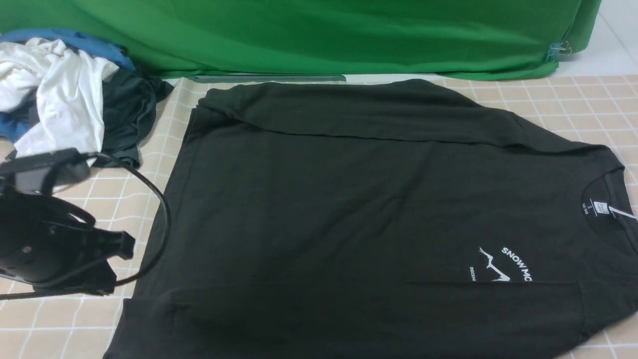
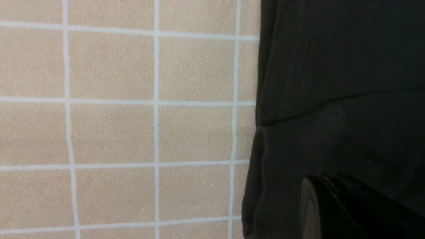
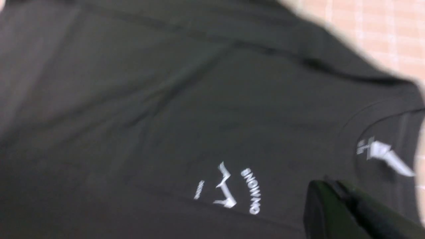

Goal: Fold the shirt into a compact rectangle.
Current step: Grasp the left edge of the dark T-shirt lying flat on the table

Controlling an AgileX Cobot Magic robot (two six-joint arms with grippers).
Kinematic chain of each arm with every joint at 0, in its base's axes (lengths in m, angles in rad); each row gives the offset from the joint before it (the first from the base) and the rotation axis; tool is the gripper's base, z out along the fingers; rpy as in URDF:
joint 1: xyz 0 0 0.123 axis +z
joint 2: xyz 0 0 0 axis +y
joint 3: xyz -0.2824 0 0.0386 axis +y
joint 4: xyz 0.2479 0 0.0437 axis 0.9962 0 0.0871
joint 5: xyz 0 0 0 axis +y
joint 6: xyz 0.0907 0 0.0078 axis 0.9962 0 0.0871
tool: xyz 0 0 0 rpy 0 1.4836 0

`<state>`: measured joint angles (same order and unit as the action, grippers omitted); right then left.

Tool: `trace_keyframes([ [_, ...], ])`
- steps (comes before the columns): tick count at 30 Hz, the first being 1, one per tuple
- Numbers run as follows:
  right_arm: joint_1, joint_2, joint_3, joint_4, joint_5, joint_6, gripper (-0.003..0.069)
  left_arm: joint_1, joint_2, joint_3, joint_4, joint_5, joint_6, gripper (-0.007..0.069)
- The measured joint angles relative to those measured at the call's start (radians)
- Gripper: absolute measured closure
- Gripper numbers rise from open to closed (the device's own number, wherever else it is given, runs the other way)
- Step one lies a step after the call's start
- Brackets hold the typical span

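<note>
The black shirt (image 1: 349, 199) lies flat on the checked cloth, collar to the right, with its far and near long sides folded inward. Its white chest print (image 1: 503, 264) and neck label (image 1: 600, 208) face up. My left gripper (image 1: 124, 249) hangs just off the shirt's left hem, fingers together, with nothing visibly held. In the left wrist view the gripper (image 2: 323, 181) is over the shirt's edge (image 2: 332, 83). My right gripper is out of the front view. In the blurred right wrist view the gripper (image 3: 327, 184) is shut above the shirt (image 3: 166, 99), between the print (image 3: 232, 189) and the label (image 3: 382, 152).
A pile of white, blue and dark grey clothes (image 1: 65, 94) sits at the back left. A green backdrop cloth (image 1: 324, 35) closes off the far side. A black cable (image 1: 159, 214) loops from the left arm beside the hem. Bare checked tablecloth (image 1: 573, 104) shows at the back right.
</note>
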<state>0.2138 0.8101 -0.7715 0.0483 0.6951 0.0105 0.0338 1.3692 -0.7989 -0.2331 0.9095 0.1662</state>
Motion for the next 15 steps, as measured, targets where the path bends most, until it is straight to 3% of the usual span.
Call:
trace_keyframes([
  [8, 0.057, 0.061, 0.0, 0.026, -0.062, -0.011, 0.0622, -0.11, 0.092, 0.0, 0.088, -0.096, -0.02, 0.0578],
  [12, 0.063, 0.064, 0.0, 0.032, -0.076, -0.011, 0.0622, -0.114, 0.116, 0.0, 0.138, -0.11, -0.075, 0.0501],
  [15, 0.064, 0.064, -0.001, 0.034, -0.095, -0.022, 0.0622, -0.114, 0.148, 0.0, 0.153, -0.148, -0.09, 0.0384],
])
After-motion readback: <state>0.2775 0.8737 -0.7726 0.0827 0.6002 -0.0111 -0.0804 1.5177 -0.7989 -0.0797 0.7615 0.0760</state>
